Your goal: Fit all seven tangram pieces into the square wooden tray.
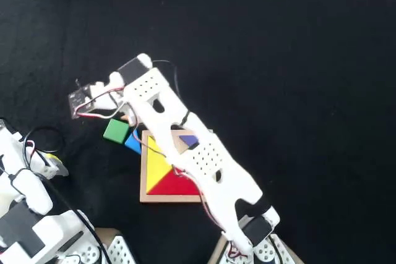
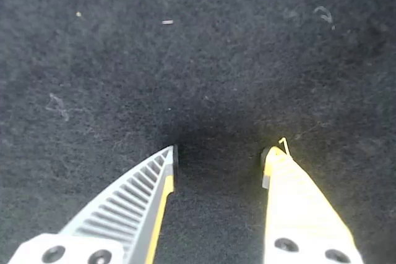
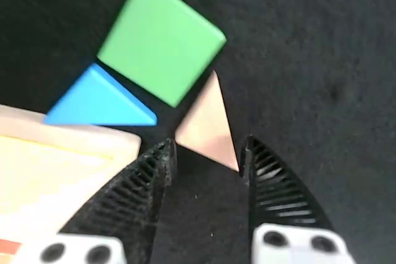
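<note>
Right tool over a pink triangle beside the tray, left tool idle over bare cloth.

The right tool (image 3: 207,146) is released, its jaws spread around one corner of the pink triangle (image 3: 207,129), which lies on the black worktop (image 1: 297,78) touching the green square (image 3: 161,38). The blue triangle (image 3: 99,100) lies against the green square and just beside the wooden tray (image 1: 170,198). The yellow triangle (image 1: 156,162), red triangle (image 1: 176,183) and a dark blue piece (image 1: 189,141) sit inside the tray, partly covered by the right arm (image 1: 210,159). The left tool (image 2: 216,156) hangs released over bare worktop, well apart from the pieces.
</note>
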{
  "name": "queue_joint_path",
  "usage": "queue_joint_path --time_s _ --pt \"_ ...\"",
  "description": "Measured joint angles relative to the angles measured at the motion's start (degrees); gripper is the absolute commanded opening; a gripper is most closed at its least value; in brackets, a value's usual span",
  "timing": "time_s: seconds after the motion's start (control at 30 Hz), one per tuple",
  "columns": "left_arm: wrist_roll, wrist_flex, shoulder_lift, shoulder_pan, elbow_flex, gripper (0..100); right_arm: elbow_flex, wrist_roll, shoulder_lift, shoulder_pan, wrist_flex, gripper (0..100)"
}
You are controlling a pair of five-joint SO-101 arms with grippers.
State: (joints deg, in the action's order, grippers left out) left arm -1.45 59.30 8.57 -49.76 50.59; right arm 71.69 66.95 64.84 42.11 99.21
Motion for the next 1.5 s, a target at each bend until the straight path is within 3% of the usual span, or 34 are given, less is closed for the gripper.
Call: queue_joint_path --time_s 0.17,0.47,0.57,0.77,1.2,1.33,1.5 --pt "0.0 0.0 0.0 0.0 0.0 23 -0.5 0.0 0.8 0.6 0.0 27.6" --pt "0.0 0.0 0.0 0.0 0.0 23 -0.4 0.0 4.7 0.6 0.0 24.6" --pt "0.0 0.0 0.0 0.0 0.0 23 0.6 0.0 5.1 0.6 0.0 20.2" --pt "0.0 0.0 0.0 0.0 0.0 23 1.2 0.0 5.1 -0.4 -1.6 1.8" --pt "0.0 0.0 0.0 0.0 0.0 23 3.8 0.0 5.4 -2.4 -1.1 1.1" --pt "0.0 0.0 0.0 0.0 0.0 23 11.7 -8.1 4.1 -4.7 0.1 1.1" --pt "0.0 0.0 0.0 0.0 0.0 23 16.2 -28.7 -4.0 -6.8 0.1 1.1"
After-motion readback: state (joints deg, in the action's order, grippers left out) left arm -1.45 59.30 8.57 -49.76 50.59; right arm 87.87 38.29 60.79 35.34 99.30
